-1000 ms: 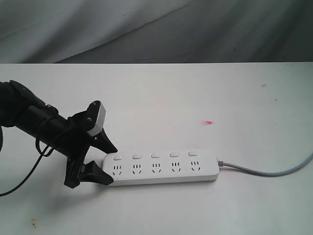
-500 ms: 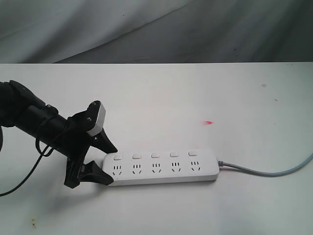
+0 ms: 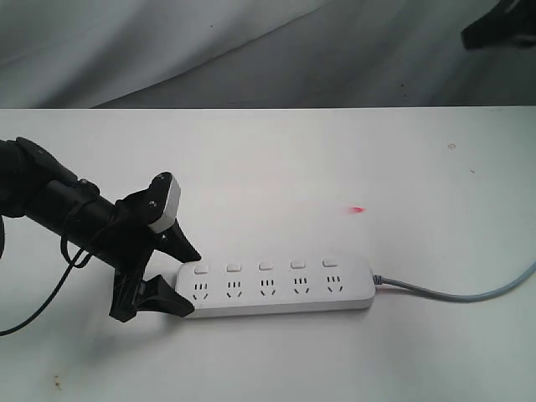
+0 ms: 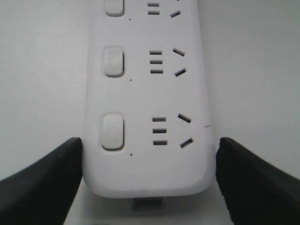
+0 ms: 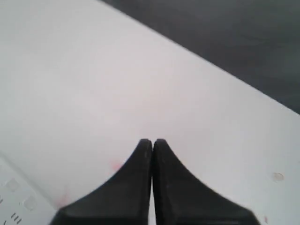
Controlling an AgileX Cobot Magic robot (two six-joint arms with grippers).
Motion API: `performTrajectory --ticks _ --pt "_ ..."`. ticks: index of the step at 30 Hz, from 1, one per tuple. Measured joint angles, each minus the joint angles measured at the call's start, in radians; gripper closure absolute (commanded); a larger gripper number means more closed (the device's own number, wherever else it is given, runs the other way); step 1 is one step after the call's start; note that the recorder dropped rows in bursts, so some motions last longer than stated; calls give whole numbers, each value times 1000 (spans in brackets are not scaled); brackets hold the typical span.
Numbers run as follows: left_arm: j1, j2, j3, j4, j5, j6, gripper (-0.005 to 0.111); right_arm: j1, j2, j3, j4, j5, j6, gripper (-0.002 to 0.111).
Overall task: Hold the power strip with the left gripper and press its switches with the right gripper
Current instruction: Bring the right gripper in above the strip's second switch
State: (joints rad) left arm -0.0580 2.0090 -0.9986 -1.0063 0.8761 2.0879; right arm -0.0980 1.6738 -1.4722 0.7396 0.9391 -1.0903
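Note:
The white power strip (image 3: 276,289) lies flat on the table near the front, with its row of small switches (image 3: 265,266) along the far side. My left gripper (image 3: 193,283) straddles the strip's left end. In the left wrist view its black jaws press against both long sides of the strip (image 4: 145,93), beside the nearest switch (image 4: 113,131). My right gripper (image 3: 502,25) hangs high at the back right, far from the strip. In the right wrist view its gripper (image 5: 152,140) has its jaws closed together and holds nothing; a corner of the strip (image 5: 14,197) shows below.
The grey cord (image 3: 452,295) runs from the strip's right end off the right edge. A small red mark (image 3: 358,209) sits on the white table (image 3: 335,151). Grey cloth (image 3: 209,50) hangs behind the table's far edge.
The right arm has come into the exterior view at the top right corner. The left gripper and the power strip have not moved.

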Motion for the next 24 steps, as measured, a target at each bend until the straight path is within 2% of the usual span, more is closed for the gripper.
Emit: performTrajectory --ticks 10,14,17,21,24 --pt "0 0 0 0 0 0 62 280 269 -2 81 -2 -383 108" --pt "0 0 0 0 0 0 62 382 362 -2 166 -51 -440 107" --pt "0 0 0 -2 0 0 62 440 399 -2 203 -109 -434 93" --pt "0 0 0 -2 0 0 62 480 418 -2 214 -131 -426 64" --pt "0 0 0 -2 0 0 62 493 422 -2 222 -134 -424 53"
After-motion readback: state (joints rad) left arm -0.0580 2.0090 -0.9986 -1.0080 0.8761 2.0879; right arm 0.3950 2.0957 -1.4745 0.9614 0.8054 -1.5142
